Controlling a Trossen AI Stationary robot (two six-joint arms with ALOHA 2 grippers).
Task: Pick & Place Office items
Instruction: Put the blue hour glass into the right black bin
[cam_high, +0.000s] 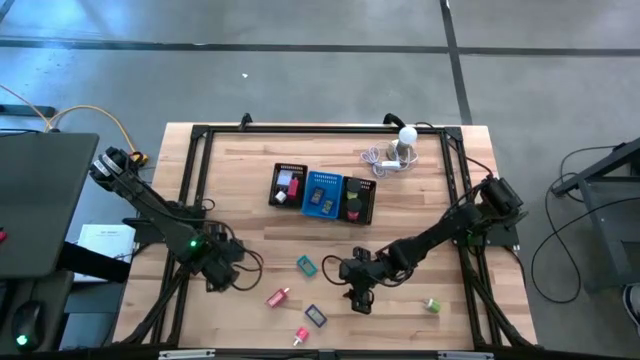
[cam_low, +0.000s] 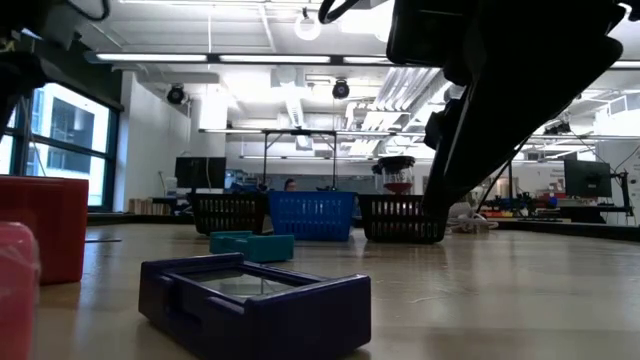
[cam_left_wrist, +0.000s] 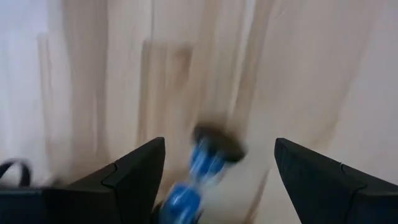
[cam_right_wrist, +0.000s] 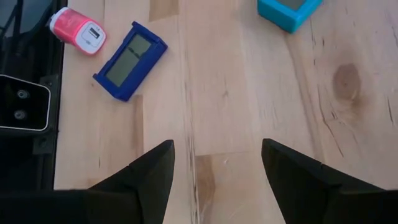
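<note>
Left end effector (cam_left_wrist: 214, 180) gapes over a blue two-lobed piece with a round dark end, light, best pinched across its body; right end effector (cam_right_wrist: 217, 180) hangs apart, empty, above bare table (cam_right_wrist: 217, 93).

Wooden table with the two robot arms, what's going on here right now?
Two dark arms are sorting small office items into the black mesh tray with a blue middle section. The left gripper hangs open over a small blue and black spool-like piece, not yet gripping it. The right gripper is open and empty above bare wood, near a blue flat block with a grey screen, a pink block and a teal block.
</note>
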